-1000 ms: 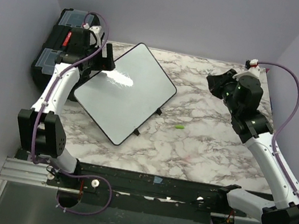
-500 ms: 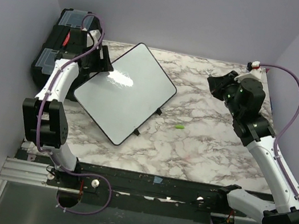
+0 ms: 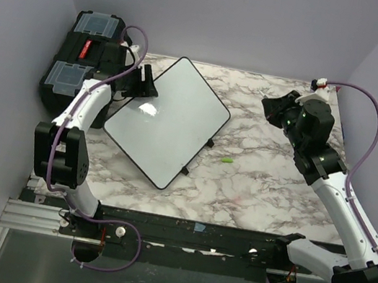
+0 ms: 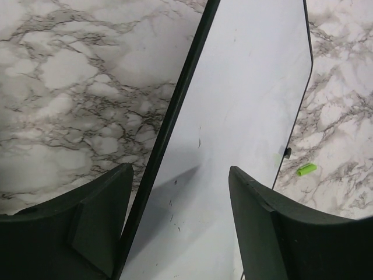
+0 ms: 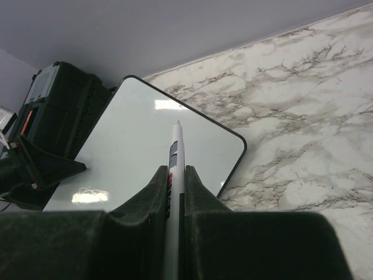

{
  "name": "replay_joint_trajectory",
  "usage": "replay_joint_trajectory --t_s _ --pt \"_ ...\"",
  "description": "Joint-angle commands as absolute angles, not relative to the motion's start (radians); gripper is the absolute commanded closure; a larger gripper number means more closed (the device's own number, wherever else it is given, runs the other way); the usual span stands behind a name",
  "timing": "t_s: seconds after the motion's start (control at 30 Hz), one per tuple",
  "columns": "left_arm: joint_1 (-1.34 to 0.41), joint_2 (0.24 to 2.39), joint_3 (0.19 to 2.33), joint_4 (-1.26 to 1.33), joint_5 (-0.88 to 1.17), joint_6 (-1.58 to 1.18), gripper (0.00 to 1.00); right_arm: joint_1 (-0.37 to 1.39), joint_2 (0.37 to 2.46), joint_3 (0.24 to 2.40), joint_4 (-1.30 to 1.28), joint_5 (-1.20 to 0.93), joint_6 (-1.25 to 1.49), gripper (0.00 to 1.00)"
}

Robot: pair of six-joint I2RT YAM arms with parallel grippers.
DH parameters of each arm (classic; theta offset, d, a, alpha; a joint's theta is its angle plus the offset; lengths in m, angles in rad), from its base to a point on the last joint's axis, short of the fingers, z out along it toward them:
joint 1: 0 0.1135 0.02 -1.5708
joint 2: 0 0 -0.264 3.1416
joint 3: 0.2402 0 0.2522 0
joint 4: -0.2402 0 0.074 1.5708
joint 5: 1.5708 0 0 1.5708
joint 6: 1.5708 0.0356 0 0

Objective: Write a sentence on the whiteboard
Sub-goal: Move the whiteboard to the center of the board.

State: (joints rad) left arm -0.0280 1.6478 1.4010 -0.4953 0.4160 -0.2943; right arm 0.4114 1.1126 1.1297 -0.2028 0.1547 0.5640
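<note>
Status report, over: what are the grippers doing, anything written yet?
Left gripper open, astride whiteboard edge. Right gripper shut on marker. No sentence yet. Green cap nearby, not blocking.

I count one whiteboard [image 3: 167,119], one black toolbox [image 3: 79,56], one marker [image 5: 173,169], and one small green piece [image 3: 227,160] on the single marble tabletop [image 3: 261,187]. My hands number two: the left hand [image 3: 146,82] and the right hand [image 3: 274,107].
</note>
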Motion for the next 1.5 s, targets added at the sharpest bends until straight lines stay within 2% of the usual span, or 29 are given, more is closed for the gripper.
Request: replay_joint_trajectory --t_s 0.0,0.27,0.77,1.2,1.27,1.47 --pt "-0.094 1.642 1.381 -0.459 0.476 -0.318 0.32 0.415 1.105 1.119 -0.181 0.14 0.547 0.99" --pt "-0.189 1.686 1.429 -0.441 0.495 -0.268 0.32 0.415 1.096 1.113 -0.183 0.147 0.54 1.0" --pt "-0.319 1.909 1.791 -0.614 0.554 -0.034 0.32 0.416 1.067 1.109 -0.205 0.17 0.509 0.99" --pt "-0.41 2.053 2.037 -0.682 0.623 0.035 0.31 0.416 1.051 1.106 -0.22 0.188 0.483 0.99" --pt "-0.416 2.069 2.069 -0.694 0.627 0.043 0.28 0.415 1.049 1.106 -0.223 0.19 0.483 0.99" --pt "-0.416 2.08 2.1 -0.683 0.614 0.047 0.08 0.415 1.034 1.11 -0.235 0.195 0.48 0.99"
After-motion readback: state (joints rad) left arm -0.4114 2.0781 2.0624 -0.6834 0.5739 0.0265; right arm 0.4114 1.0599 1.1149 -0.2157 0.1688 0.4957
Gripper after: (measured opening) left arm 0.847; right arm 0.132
